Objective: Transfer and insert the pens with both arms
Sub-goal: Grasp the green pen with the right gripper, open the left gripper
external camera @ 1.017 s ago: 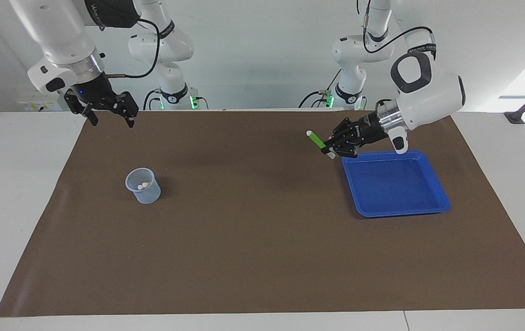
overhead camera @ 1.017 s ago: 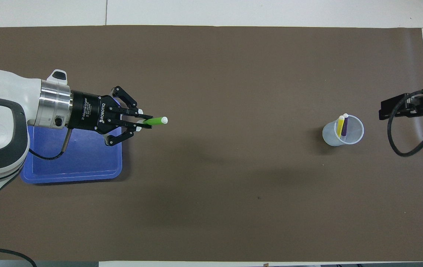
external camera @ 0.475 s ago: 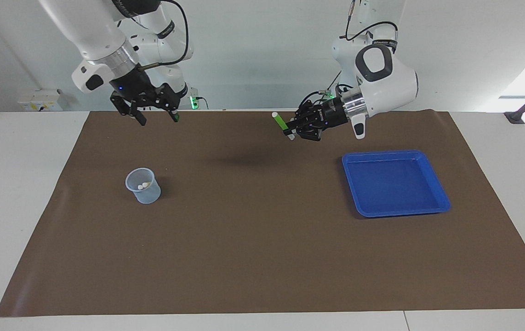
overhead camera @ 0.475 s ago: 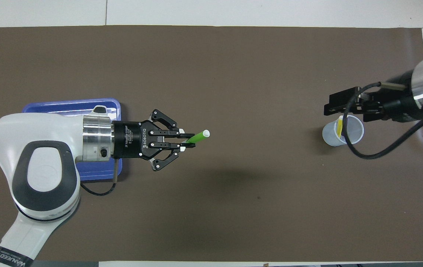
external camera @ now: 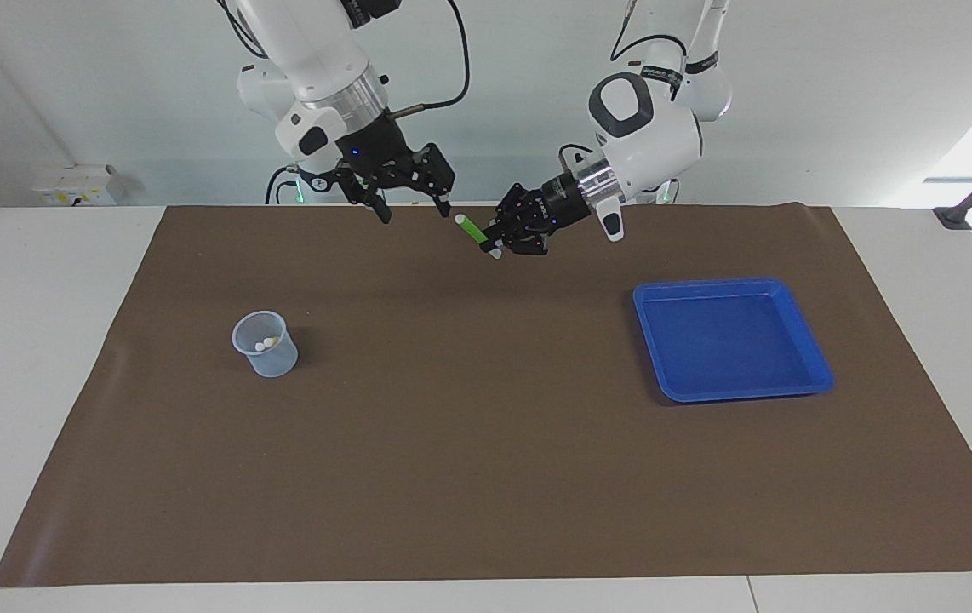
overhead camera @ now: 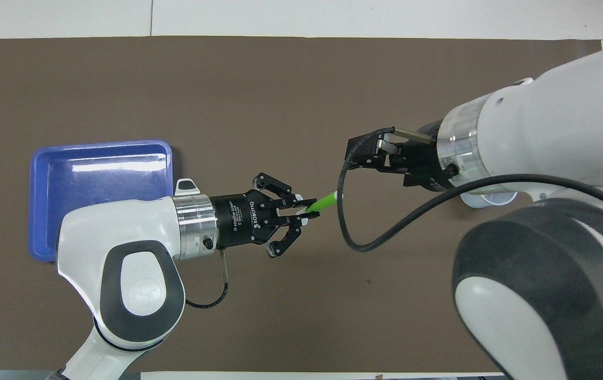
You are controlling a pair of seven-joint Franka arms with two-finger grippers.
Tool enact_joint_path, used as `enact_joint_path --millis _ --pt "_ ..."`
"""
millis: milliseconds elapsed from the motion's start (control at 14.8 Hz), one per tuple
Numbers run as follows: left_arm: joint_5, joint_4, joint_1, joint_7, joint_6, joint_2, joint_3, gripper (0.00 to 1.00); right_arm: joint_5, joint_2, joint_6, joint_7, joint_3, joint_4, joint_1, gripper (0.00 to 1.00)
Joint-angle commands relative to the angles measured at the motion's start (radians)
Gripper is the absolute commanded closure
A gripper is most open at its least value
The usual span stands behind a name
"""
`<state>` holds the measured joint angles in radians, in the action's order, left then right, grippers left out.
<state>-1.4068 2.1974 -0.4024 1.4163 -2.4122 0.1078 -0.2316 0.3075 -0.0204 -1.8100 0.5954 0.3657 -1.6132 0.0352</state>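
The right arm bends down over the mat (external camera: pixel 469 477) edge nearest the robots, wrist tilted, and its gripper (external camera: pixel 411 203) hangs in the air with black fingers (external camera: pixel 383 210) spread wide apart, nothing between them. The green pen's (external camera: pixel 472 230) pale tip sits just beside those fingers, apart from them, pointing up at them on a slant. The left arm reaches in low and nearly level, its gripper (external camera: pixel 494 240) clamped together on the pen's lower end, a whitish stub poking out below the fingertips.

The clear plastic cup (external camera: pixel 265 343) stands on the mat well apart from both grippers, toward the right arm's end, two pale pen ends showing inside. The blue tray (external camera: pixel 805 328), shallow, glossy and round-cornered, lies toward the left arm's end. The mat is matte brown.
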Motion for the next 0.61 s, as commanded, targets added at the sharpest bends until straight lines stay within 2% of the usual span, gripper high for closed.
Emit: enact_joint_path --millis 0,271,542 --pt "-0.038 0.034 -0.05 0.012 -0.064 0.033 0.014 1.0 0.019 -0.018 -0.046 0.023 0.042 -0.027 -0.011 0.0" --pt "-0.046 0.034 -0.052 0.012 -0.07 0.033 0.014 1.0 0.01 -0.007 -0.061 0.012 0.079 -0.08 -0.008 0.0" --pt "-0.054 0.034 -0.055 0.012 -0.088 0.033 0.012 1.0 0.005 -0.006 -0.049 0.006 0.079 -0.082 -0.008 0.0"
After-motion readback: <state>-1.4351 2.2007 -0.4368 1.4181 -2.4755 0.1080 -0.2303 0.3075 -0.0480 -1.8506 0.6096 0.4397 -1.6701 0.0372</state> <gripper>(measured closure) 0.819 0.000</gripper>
